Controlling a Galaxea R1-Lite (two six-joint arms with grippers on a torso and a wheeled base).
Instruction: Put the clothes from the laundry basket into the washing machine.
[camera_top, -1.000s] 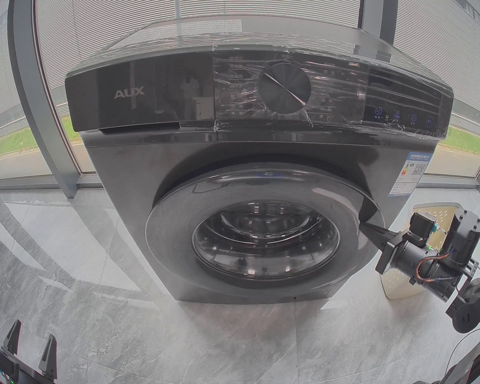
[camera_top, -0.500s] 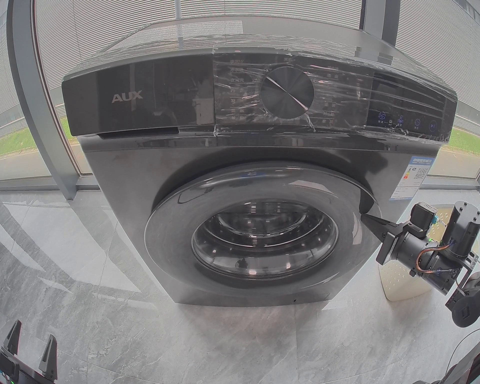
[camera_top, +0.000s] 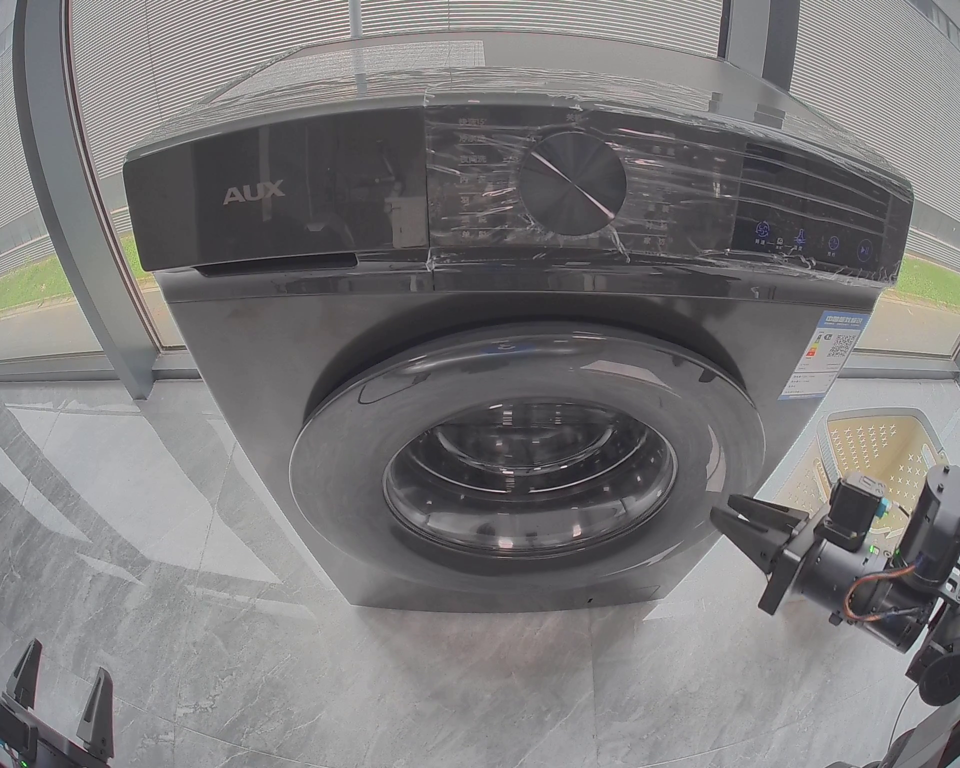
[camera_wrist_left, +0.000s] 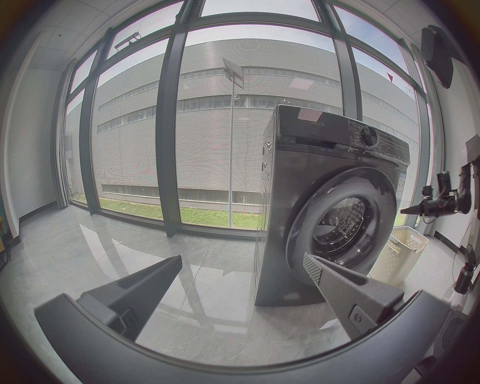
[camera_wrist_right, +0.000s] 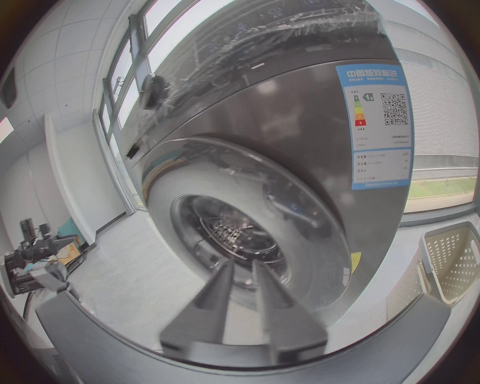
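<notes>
Before tall windows (camera_wrist_left: 210, 125), the washing machine (camera_top: 500, 300) stands on grey tiles (camera_top: 200, 600)

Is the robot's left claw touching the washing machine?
Apart. The head view shows bare floor between the left gripper, low at the corner, and the washing machine.

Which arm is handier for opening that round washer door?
Likely the right. The right gripper hangs near the lower right edge of the shut round glass door of the grey washing machine, with the cream perforated laundry basket close behind. The left gripper sits low, far from both.
</notes>
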